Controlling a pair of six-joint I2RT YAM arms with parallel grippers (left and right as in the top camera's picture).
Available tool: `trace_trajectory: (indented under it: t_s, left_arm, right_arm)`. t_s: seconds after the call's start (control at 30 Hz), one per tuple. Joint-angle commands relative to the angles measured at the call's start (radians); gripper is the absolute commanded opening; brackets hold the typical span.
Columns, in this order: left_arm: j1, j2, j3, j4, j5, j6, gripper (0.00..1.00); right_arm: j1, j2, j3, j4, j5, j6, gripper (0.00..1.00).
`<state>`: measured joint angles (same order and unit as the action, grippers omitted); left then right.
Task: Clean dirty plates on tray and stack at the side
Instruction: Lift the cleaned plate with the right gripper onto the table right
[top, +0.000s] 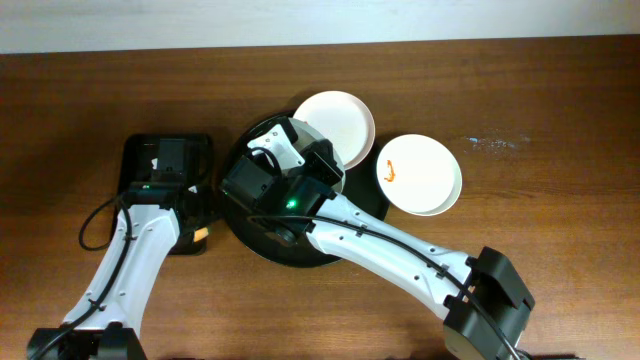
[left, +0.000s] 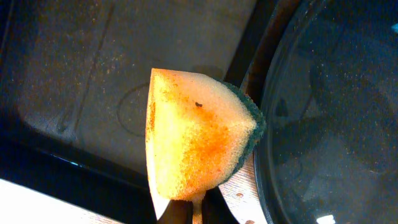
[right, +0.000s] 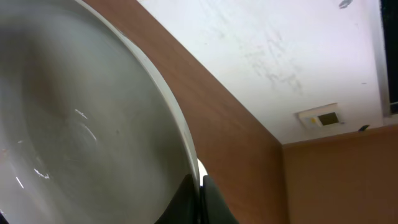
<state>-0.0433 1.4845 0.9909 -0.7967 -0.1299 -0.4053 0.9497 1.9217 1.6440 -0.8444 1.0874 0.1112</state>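
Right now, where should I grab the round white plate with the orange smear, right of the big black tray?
On the smeared white plate, I'd pinch the rim from the right: it lies flat and shallow, with only wooden table beyond that edge.

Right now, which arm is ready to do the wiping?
Left. The left gripper is shut on the orange sponge beside the round tray; the right gripper pinches the rim of a white bowl.
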Motion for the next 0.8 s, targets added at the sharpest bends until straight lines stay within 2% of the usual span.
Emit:
trace_trajectory:
  t_s: [0.0,0.07,0.17,0.3,0.43,0.47,0.6,0.67,0.77]
  left_arm:
    - [0.003,-0.013,-0.005,0.002,0.003,0.003,0.0]
    - [0.003,-0.013,-0.005,0.002,0.003,0.003,0.0]
    - [0.003,-0.013,-0.005,0.002,0.003,0.003,0.0]
    - [0.003,-0.013,-0.005,0.002,0.003,0.003,0.0]
    - [0.003,-0.013,-0.005,0.001,0.004,0.003,0.0]
    - [0.003,-0.013,-0.005,0.0,0.008,0.003,0.0]
    - [0.003,-0.013,-0.005,0.0,0.011,0.003,0.0]
    - [0.003,-0.013,-0.005,0.0,0.011,0.003,0.0]
    - [0.003,-0.013,-0.005,0.0,0.011,0.003,0.0]
  right_arm:
    - [-0.031,-0.014,0.033,0.003,-0.167,0.039,0.04]
    - [-0.067,-0.019,0.048,-0.018,-0.286,0.058,0.04]
    - [-0.096,-0.041,0.072,-0.05,-0.29,0.099,0.04]
    - [-0.088,-0.063,0.089,-0.051,-0.291,0.043,0.04]
    - [-0.158,-0.066,0.11,-0.07,-0.502,0.069,0.04]
    - [-0.232,-0.066,0.147,-0.1,-0.639,0.085,0.04]
    - [-0.495,-0.066,0.248,-0.164,-0.969,0.089,0.04]
    - [-0.708,-0.065,0.262,-0.163,-1.157,0.094,0.04]
    - [-0.993,-0.045,0.261,-0.18,-1.265,0.115,0.04]
